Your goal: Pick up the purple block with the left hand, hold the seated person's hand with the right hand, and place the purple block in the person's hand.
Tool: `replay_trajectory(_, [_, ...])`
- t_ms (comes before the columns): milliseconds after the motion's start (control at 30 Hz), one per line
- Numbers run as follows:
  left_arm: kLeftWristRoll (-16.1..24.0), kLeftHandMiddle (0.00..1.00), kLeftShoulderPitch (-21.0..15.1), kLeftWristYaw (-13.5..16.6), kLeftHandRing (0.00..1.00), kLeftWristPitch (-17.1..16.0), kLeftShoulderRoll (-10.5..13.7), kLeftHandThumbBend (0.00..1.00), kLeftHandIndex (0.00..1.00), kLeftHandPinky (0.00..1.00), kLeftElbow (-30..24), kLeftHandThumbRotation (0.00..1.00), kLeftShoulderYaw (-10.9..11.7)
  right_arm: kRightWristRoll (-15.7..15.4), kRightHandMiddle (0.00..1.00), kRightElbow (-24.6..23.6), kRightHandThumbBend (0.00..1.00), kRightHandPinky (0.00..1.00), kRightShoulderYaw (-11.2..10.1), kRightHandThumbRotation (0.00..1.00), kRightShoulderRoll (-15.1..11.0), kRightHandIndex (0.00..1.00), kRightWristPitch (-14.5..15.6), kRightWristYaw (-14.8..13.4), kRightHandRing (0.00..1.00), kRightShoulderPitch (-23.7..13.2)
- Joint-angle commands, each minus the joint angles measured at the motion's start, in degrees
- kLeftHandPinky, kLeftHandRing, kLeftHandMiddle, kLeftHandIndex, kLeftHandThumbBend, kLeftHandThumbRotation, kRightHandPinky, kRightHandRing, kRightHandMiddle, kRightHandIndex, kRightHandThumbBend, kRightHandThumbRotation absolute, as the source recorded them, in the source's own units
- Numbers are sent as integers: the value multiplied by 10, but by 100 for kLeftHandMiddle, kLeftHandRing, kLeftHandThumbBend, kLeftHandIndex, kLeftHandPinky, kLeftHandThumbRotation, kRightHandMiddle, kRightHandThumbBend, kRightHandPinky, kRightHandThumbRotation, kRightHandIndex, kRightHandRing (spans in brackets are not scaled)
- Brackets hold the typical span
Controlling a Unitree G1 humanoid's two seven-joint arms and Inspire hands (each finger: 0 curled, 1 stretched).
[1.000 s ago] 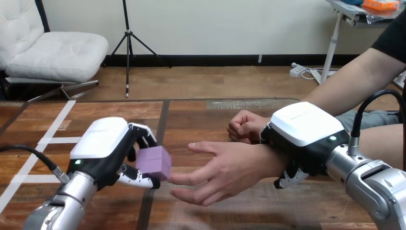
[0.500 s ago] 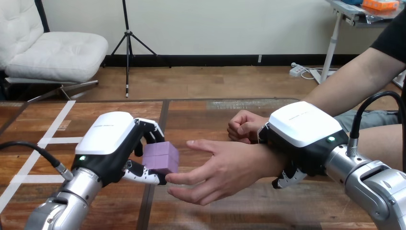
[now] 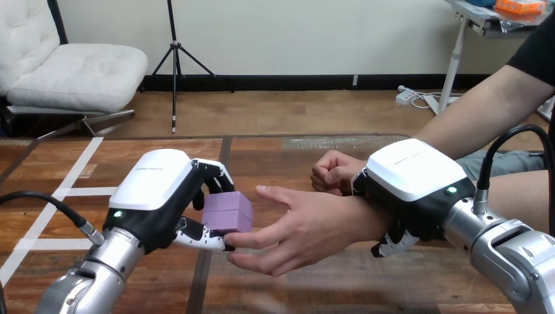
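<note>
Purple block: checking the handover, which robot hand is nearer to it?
Left. The left hand grips the purple block, fingers and thumb curled round it. The right hand is curled round the person's wrist, beyond the person's open hand from the block.

The wooden table (image 3: 275, 160) is extending beneath the left hand (image 3: 160, 196). White tape lines (image 3: 82, 191) are running left of that hand; a dark seam (image 3: 224, 147) is running just beyond it.

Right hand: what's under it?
The person's wrist, with the right hand over it and its fingers curled round below. The palm contact itself is covered.
</note>
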Motion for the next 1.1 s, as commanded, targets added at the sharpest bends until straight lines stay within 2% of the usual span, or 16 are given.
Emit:
replay_trajectory(0, [-5, 47, -37, 14, 42, -8, -6, 62, 50, 36, -36, 0, 16, 7, 47, 2, 74, 34, 3, 0, 12, 53, -4, -4, 42, -41])
replay_trajectory(400, [-2, 47, -31, 6, 42, -4, -10, 61, 50, 36, -61, 0, 15, 7, 47, -3, 74, 34, 5, 0, 17, 54, -1, -3, 42, -42])
replay_trajectory(500, [0, 47, -30, 3, 42, -5, -9, 61, 50, 36, -67, 0, 14, 3, 47, -1, 75, 34, 6, 0, 18, 54, -6, -10, 42, -43])
replay_trajectory(1067, [-4, 46, -24, -9, 40, -8, -12, 59, 49, 34, -86, 0, 10, 4, 47, -9, 75, 33, 8, 0, 23, 54, -11, 0, 41, -49])
